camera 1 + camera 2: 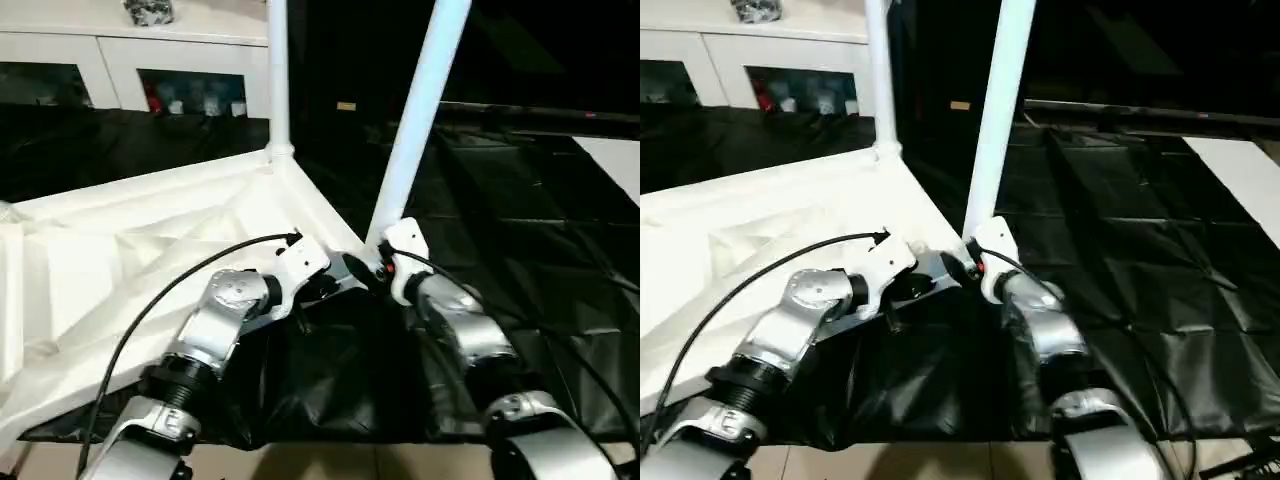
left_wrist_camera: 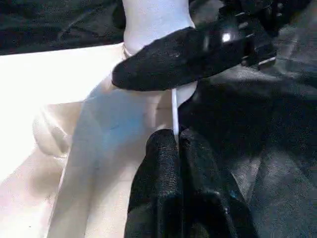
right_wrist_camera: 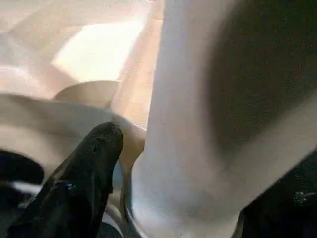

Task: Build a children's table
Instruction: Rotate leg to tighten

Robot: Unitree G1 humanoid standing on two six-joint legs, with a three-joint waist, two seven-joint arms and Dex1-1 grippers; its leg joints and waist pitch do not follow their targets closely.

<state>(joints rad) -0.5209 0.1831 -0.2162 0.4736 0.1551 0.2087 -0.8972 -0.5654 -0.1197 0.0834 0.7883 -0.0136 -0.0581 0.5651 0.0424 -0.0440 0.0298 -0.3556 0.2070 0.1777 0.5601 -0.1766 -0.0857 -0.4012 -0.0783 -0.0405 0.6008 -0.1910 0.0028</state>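
Leaning leg (image 1: 420,110) tilted off socket axis; right gripper (image 1: 385,262) open astride its base; left gripper (image 2: 179,148) shut, just beside.

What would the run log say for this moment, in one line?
step: seating leg in tabletop corner | done: far leg upright | left gripper: shut | right gripper: at leg base

no legible text, labels or numbers
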